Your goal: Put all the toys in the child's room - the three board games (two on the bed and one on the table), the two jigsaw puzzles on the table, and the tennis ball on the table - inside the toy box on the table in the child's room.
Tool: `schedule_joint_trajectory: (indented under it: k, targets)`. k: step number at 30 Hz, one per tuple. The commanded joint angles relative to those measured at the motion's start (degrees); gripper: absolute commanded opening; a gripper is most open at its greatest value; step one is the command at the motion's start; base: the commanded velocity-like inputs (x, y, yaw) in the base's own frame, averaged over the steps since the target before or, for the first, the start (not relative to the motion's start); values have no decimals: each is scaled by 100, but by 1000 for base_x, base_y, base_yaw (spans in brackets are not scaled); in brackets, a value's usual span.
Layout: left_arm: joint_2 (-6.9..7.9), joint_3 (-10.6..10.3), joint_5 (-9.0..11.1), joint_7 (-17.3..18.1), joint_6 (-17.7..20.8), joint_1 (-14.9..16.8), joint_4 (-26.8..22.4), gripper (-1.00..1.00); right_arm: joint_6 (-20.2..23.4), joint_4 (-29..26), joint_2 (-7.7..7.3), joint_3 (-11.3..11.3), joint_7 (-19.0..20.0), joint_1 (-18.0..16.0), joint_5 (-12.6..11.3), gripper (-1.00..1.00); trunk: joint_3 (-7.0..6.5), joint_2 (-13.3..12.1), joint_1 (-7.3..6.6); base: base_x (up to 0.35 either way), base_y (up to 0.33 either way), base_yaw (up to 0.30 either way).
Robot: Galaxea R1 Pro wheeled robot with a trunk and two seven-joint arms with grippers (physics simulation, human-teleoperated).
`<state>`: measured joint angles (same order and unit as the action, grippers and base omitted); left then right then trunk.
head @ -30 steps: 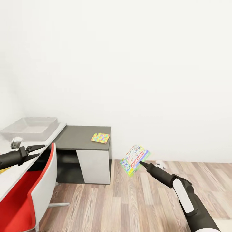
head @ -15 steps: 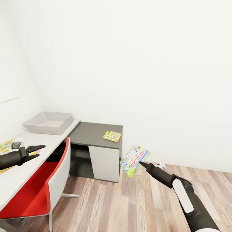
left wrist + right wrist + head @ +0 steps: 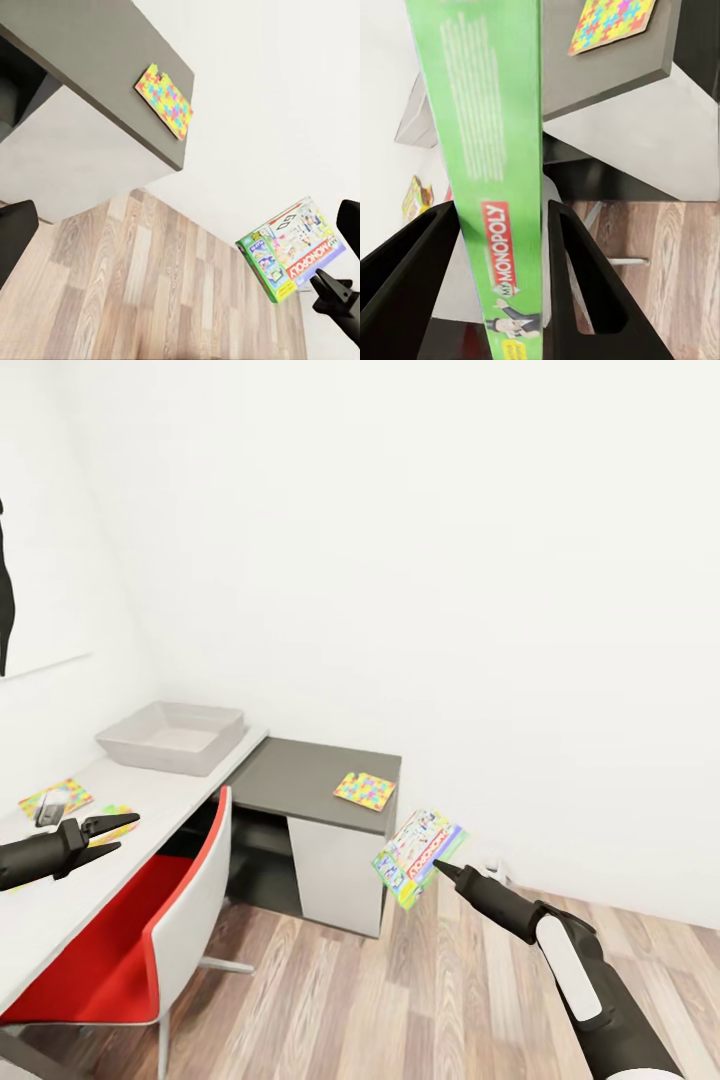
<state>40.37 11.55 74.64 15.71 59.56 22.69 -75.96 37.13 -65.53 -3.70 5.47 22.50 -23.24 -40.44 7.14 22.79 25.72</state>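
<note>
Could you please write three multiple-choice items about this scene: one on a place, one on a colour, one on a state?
1. Where does the jigsaw puzzle nearest the board game lie?
A. on the dark grey lower section of the table
B. in the toy box
C. on the floor

2. What colour is the chair's seat?
A. blue
B. red
C. green

3. What is the state of the right pincer?
A. open and empty
B. shut on the board game
C. resting on the table

Answers:
1. A: it lies flat on the dark section, apart from the toy box.
2. B: the chair has a red seat.
3. B: the right pincer has both fingers against the board game.
</note>
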Motion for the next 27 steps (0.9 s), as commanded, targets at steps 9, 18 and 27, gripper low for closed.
schedule_joint_trajectory:
  k: [9, 18, 27]
  targets:
    - [-3, 5, -54, 55, 21, 7, 3, 100, 30, -22, 9, 10, -7, -5, -43, -100, 9, 13, 6, 312, 87, 48]
    - [-6, 5, -54, 55, 21, 7, 3, 100, 31, -149, 10, -25, -45, -5, -43, -100, 5, 13, 6, 246, -18, 264]
    - [-27, 5, -54, 49, 21, 6, 3, 100, 22, -158, 13, -28, -42, -5, -38, -100, 15, 13, 6, 200, -118, 224]
